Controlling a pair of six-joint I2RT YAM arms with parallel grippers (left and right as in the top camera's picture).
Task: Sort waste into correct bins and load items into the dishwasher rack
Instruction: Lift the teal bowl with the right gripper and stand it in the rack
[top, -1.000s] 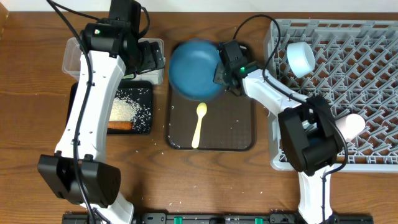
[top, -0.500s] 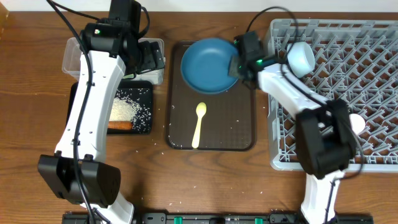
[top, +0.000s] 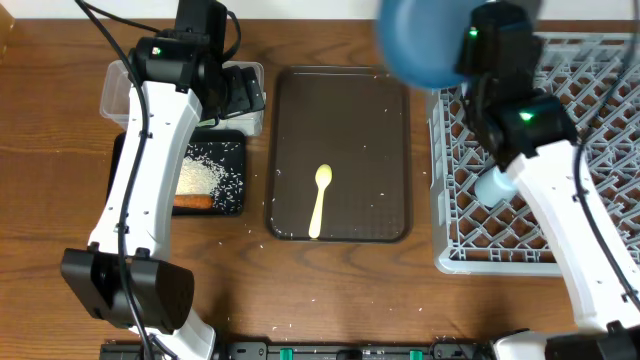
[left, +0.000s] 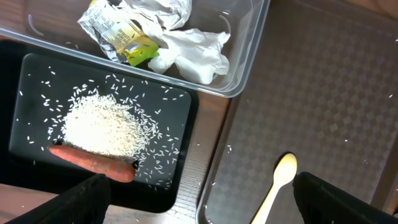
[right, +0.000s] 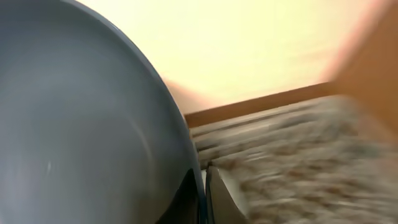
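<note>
My right gripper (top: 470, 55) is shut on the rim of the large dark blue bowl (top: 425, 40) and holds it high above the far-left corner of the grey dishwasher rack (top: 600, 150). In the right wrist view the fingers (right: 204, 193) pinch the bowl's (right: 81, 124) edge. A light blue cup (top: 493, 187) lies in the rack. The pale yellow spoon (top: 320, 200) lies on the brown tray (top: 340, 110). My left gripper (left: 199, 205) is open and empty, above the clear tub (left: 242, 74) and the black tray (left: 186, 124).
The tub holds white wrappers (left: 186, 43) and a yellow-green packet (left: 127, 40). The black tray holds rice (left: 102, 124) and a carrot piece (left: 93, 163). Loose rice grains lie on the brown tray and the table. My right arm hides part of the rack.
My right arm has lifted the blue bowl off the brown tray and swung it up and right, over the rack's edge. The left arm has not moved.
</note>
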